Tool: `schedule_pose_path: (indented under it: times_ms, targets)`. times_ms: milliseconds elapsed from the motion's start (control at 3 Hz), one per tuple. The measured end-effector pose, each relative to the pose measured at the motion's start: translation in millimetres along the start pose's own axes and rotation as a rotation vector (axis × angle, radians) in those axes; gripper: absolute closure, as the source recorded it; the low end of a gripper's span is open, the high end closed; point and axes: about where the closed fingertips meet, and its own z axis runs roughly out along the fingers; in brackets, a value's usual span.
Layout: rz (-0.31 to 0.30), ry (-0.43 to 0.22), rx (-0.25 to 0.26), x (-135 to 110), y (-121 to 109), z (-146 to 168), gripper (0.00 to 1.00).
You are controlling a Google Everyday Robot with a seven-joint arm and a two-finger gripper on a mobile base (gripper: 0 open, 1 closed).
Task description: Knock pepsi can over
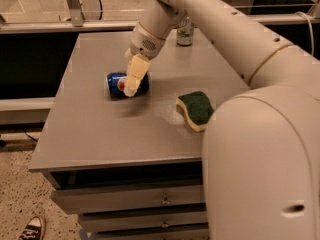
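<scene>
The pepsi can (118, 84) is a small blue can lying on its side on the grey table (100, 134), left of centre, its logo facing the camera. My gripper (133, 80) hangs from the white arm and points down right in front of the can, its pale fingers covering the can's right half and touching or nearly touching it.
A green-and-yellow sponge (195, 110) lies on the table to the right of the can. A pale green-and-silver can (185, 32) stands upright at the back edge. My arm's large white body fills the right side. Drawers sit below the table front.
</scene>
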Motion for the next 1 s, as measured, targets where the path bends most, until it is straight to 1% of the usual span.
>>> schedule_pose_path:
  times_ms: [333,667,1000]
  targets:
    - [0.05,-0.122,0.111,16.1,18.7,-34.6,0.0]
    - [0.067,-0.271,0.215,29.0,44.8,-60.9,0.0]
    - [0.045,-0.519,0.322,26.6,73.6,-69.5,0.0]
